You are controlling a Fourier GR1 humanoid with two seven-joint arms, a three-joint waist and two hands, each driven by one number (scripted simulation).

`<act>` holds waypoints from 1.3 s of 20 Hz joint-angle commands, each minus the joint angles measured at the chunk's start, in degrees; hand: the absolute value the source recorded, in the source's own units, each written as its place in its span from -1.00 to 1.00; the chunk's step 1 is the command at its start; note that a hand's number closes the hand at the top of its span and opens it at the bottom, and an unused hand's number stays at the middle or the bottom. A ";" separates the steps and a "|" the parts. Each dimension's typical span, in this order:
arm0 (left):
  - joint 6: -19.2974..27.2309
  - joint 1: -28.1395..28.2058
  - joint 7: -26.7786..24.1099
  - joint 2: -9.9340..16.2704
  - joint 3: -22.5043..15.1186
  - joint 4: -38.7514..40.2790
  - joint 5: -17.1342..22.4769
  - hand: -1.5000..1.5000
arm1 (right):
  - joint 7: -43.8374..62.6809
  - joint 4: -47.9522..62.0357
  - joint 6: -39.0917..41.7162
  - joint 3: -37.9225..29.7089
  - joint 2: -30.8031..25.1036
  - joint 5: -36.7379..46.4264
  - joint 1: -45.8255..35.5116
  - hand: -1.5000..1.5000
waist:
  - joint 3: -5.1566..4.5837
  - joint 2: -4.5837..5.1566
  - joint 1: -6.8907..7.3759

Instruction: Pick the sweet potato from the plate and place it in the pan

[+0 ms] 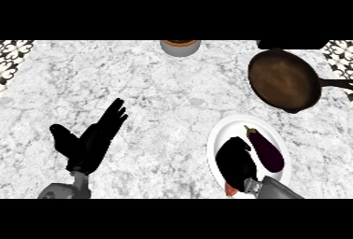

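Mostly hidden, the sweet potato (231,189) peeks orange at the plate's (222,133) near edge under the curled right hand (236,161). It should be stiff, dense and tapered, best gripped mid-body. The left hand (93,140) rests spread.

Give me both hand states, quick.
Left hand: open, holding nothing.
Right hand: curled over the sweet potato on the plate.

There is no text, label, brand, number or sign that can be read on any thing on the counter here.
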 commanded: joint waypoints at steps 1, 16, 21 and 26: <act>0.03 0.76 1.18 -0.69 0.56 -1.78 -0.66 0.00 | -3.96 3.27 -3.42 -1.05 1.87 4.47 -0.33 1.00 | 0.00 -0.02 -0.04; -0.28 4.01 -0.36 0.14 2.32 -1.52 0.15 0.00 | -22.84 -21.03 -42.97 -25.16 -13.35 -25.94 23.35 1.00 | 0.19 -0.48 -3.91; -0.92 2.79 -0.05 1.21 3.45 -1.30 0.35 0.00 | -28.13 -28.82 -43.63 -33.71 -14.11 -44.26 30.65 1.00 | 0.09 -0.32 -3.04; -0.45 2.54 0.53 -0.49 1.48 -2.35 -0.34 0.00 | -36.18 -25.32 -39.59 -41.64 -13.21 -63.94 33.36 1.00 | 0.14 0.00 -1.35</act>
